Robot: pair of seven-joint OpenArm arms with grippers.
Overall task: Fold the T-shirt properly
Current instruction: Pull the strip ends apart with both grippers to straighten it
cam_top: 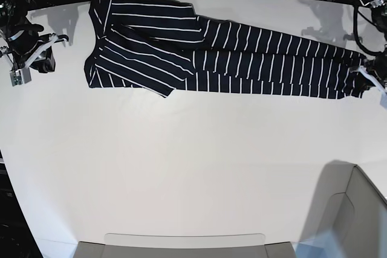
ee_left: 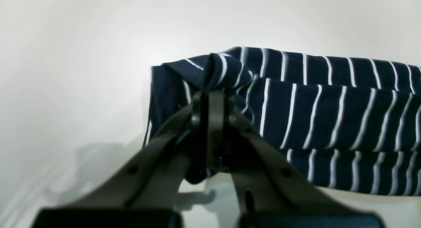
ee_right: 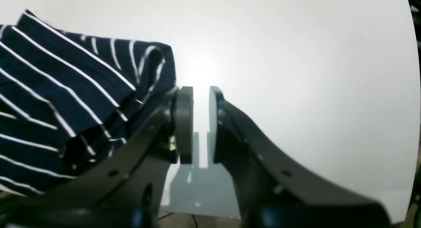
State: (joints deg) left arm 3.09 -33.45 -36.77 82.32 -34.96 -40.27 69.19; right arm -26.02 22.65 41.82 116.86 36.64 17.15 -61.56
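T-shirt lies folded lengthwise; my left gripper pinches its end, right gripper jaws apart, empty.

The near half of the table is left bare from nine to three o'clock, so open passage is offered there. The far strip is taken up by the T-shirt, stretched from ten to two o'clock. At five o'clock the corner is blocked by a grey bin.
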